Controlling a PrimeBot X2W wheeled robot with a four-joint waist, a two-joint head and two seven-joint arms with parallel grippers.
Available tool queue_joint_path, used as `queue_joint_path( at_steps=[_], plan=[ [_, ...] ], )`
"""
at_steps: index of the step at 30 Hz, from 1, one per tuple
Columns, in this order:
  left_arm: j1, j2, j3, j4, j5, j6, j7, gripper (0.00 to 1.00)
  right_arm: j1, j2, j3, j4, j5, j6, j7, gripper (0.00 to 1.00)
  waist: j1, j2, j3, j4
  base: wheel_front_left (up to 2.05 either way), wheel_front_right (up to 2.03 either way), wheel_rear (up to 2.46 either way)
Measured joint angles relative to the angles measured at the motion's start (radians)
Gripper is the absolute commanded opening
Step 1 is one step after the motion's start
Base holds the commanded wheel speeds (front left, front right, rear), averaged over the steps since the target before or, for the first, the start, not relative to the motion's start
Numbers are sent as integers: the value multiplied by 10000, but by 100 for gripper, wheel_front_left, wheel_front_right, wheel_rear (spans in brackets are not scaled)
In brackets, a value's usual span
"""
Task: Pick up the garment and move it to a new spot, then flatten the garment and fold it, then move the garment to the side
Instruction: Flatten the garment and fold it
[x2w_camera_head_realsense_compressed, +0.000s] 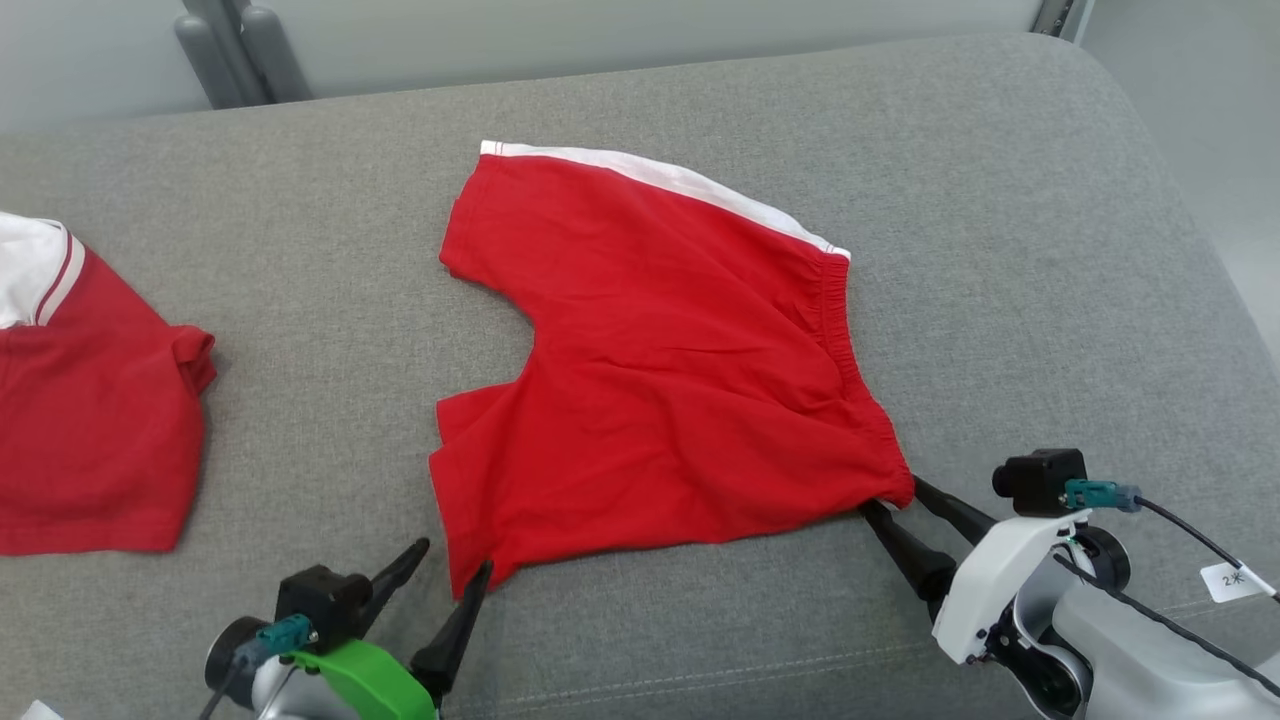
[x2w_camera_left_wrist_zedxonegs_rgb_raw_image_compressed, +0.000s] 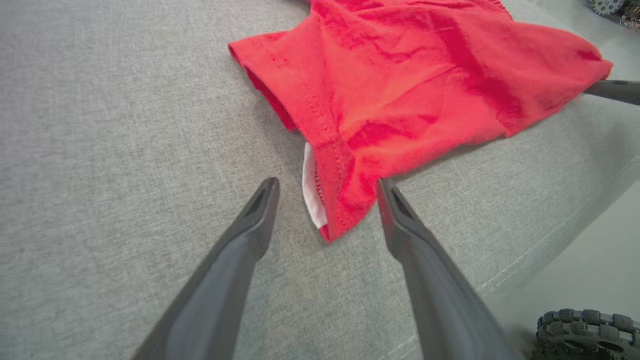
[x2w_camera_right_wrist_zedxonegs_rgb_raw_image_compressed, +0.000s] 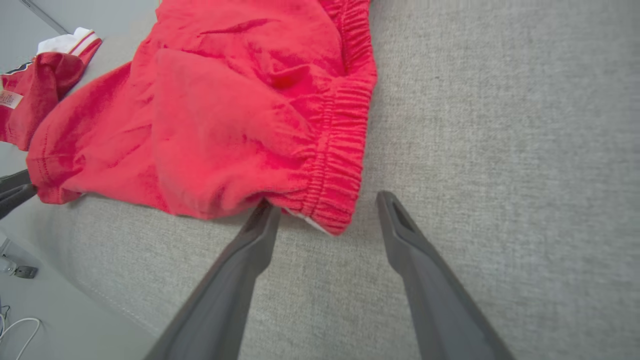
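The garment (x2w_camera_head_realsense_compressed: 660, 360) is a pair of red shorts with a white side stripe and an elastic waistband, lying spread on the grey cushion (x2w_camera_head_realsense_compressed: 300, 300). My left gripper (x2w_camera_head_realsense_compressed: 450, 560) is open at the near leg hem corner (x2w_camera_left_wrist_zedxonegs_rgb_raw_image_compressed: 340, 220), whose tip lies loose between the fingers. My right gripper (x2w_camera_head_realsense_compressed: 895, 500) is open at the near waistband corner (x2w_camera_right_wrist_zedxonegs_rgb_raw_image_compressed: 335, 200), fingers either side of it, not clamped.
A second red and white garment (x2w_camera_head_realsense_compressed: 90, 420) lies at the cushion's left edge. The cushion's front edge and seam (x2w_camera_head_realsense_compressed: 700, 670) run just below my grippers. Bare grey cushion extends to the right (x2w_camera_head_realsense_compressed: 1050, 300) and behind the shorts.
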Motion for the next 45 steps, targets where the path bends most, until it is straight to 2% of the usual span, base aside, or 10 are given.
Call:
queue_joint_path(
  at_steps=[4, 9, 22, 27, 29, 33, 38, 45],
  plan=[
    [-15, -48, 633, -541, -2, 15, -2, 100, 0, -25, -184, -192, 92, 0, -21, 100, 0, 0, 20, -9, 0, 0, 0],
    [12, -107, 671, -566, 48, 102, -2, 100, 67, -73, -441, -217, 104, 0, -38, 100, 0, 0, 53, 1, 0, 0, 0],
    [546, -736, 826, -268, 79, 244, -2, 100, 843, 228, -2059, -700, -242, 0, -52, 100, 0, 0, 140, -74, 0, 0, 0],
    [752, -811, 811, -184, 347, 249, -2, 100, 1470, 430, -1699, -1689, -355, 0, -54, 100, 0, 0, 124, -88, 0, 0, 0],
    [760, -809, 970, -278, 426, 251, -2, 100, 1530, 303, -1756, -2190, -462, 0, -54, 100, 1, 0, 113, -86, 0, 0, 0],
    [759, -667, 1404, -564, 579, 316, -2, 100, 1533, -282, -2495, -2729, -811, 0, -75, 100, 0, 0, 94, -87, 0, 0, 0],
    [758, -627, 1718, -982, 731, 399, -2, 100, 1541, -681, -3421, -2911, -1185, -2, -84, 100, 0, 0, 74, -94, 0, 0, 0],
    [742, -907, 2855, -1927, 1179, 926, -2, 100, 1734, -430, -4832, -3369, -1985, 0, -96, 100, 0, 0, 70, -61, 0, 0, 0]
  ],
)
